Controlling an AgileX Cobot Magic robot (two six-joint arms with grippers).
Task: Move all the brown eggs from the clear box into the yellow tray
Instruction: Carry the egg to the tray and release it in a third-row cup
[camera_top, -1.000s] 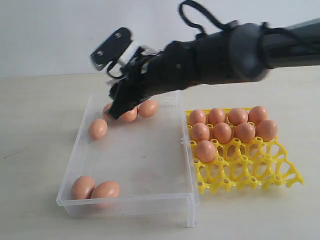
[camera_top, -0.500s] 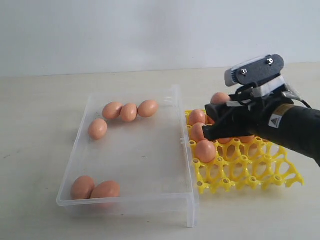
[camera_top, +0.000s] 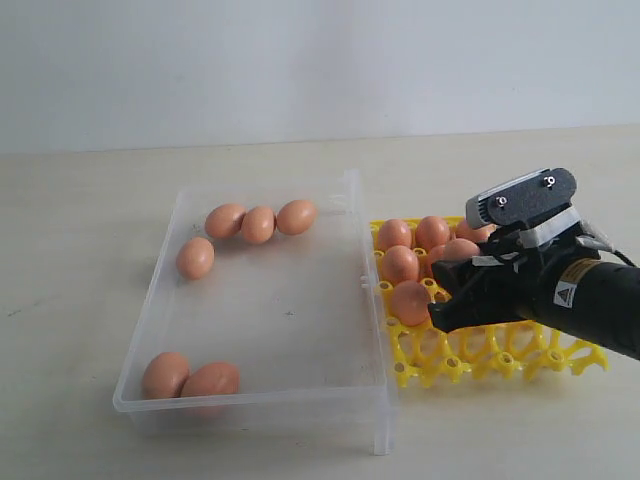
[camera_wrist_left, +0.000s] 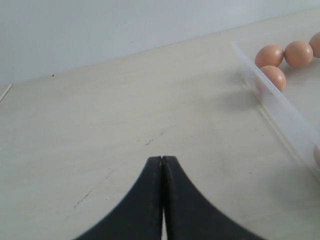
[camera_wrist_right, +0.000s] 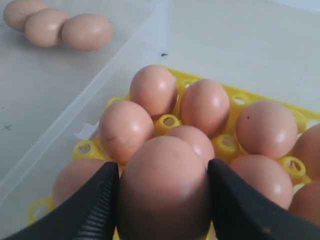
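Note:
My right gripper (camera_top: 450, 290) hangs low over the yellow tray (camera_top: 440, 366), shut on a brown egg (camera_top: 458, 249). In the right wrist view that held egg (camera_wrist_right: 165, 190) fills the gap between both black fingers (camera_wrist_right: 100, 200), just above the eggs standing in the tray (camera_wrist_right: 227, 145). Several eggs fill the tray's back rows (camera_top: 400, 264). The clear box (camera_top: 250, 405) on the left holds three eggs in a row at the back (camera_top: 258, 224), one beside them (camera_top: 195, 257) and two at the front (camera_top: 190, 378). My left gripper (camera_wrist_left: 162, 159) is shut and empty over bare table.
The left wrist view shows the clear box's wall (camera_wrist_left: 280, 107) off to one side with several eggs (camera_wrist_left: 274, 75) behind it. A pale wall runs behind the light table (camera_top: 80, 250). The tray's front cups (camera_top: 520, 355) hold nothing.
My right arm left the back of the clear box, swung right over the yellow tray with an egg in its jaws, then sank lower toward the tray. The same eggs lie in the box.

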